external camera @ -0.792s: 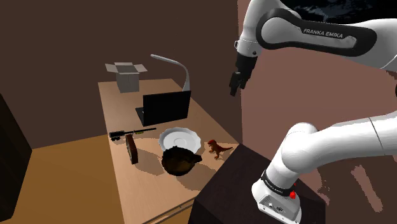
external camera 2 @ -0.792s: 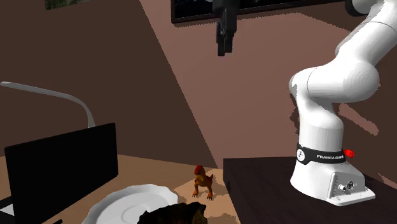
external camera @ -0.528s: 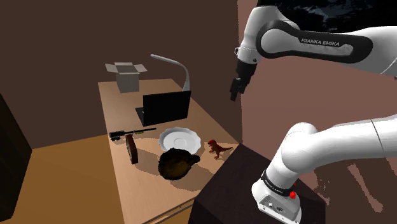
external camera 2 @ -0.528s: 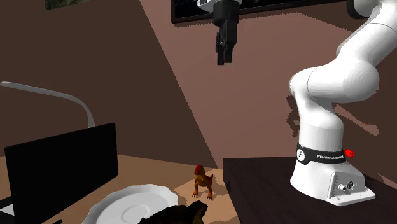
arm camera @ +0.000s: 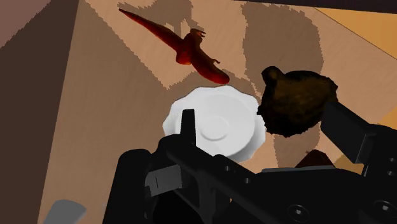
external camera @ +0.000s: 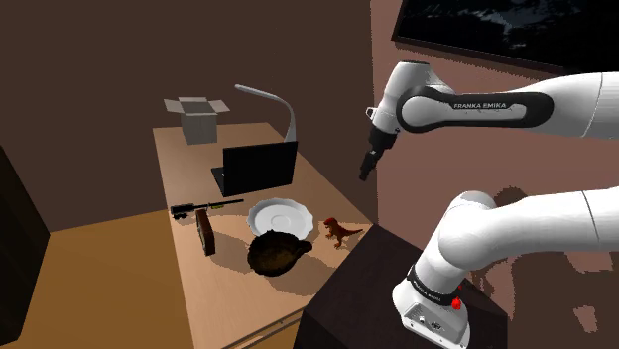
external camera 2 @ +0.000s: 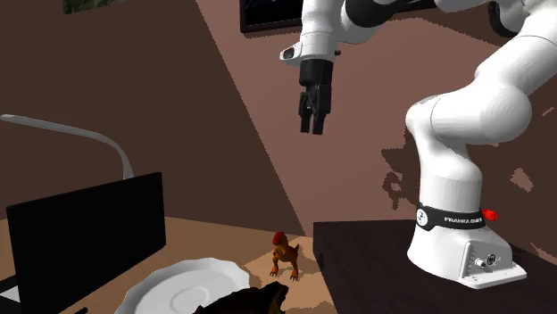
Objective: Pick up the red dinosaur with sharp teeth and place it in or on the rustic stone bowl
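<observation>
The red dinosaur [external camera: 339, 231] stands on the wooden table near the edge closest to my stand; it shows too as the dinosaur [external camera 2: 284, 254] and from above as the dinosaur [arm camera: 191, 48]. A dark brown rough bowl [external camera: 278, 254] sits just beside it, toward the shoulder view's left, and appears again as the bowl [arm camera: 296, 102] and the bowl [external camera 2: 257, 299]. My gripper [external camera: 367, 169] hangs open and holds nothing, well above the dinosaur. The same gripper [external camera 2: 311, 128] points down, and in the wrist view the gripper [arm camera: 259, 113] looks over plate and bowl.
A white plate [external camera: 281, 213] lies behind the bowl, with a black laptop [external camera: 256, 167], a white lamp [external camera: 278, 104] and an open box [external camera: 198, 119] further back. A thin black object [external camera: 203, 205] and a dark brown piece [external camera: 205, 233] lie left of the plate. The dark stand [external camera: 377, 288] borders the table.
The arm has dropped, carrying the open gripper down and closer to the table. The bowl has shifted a little where it sits. The dinosaur has stayed put.
</observation>
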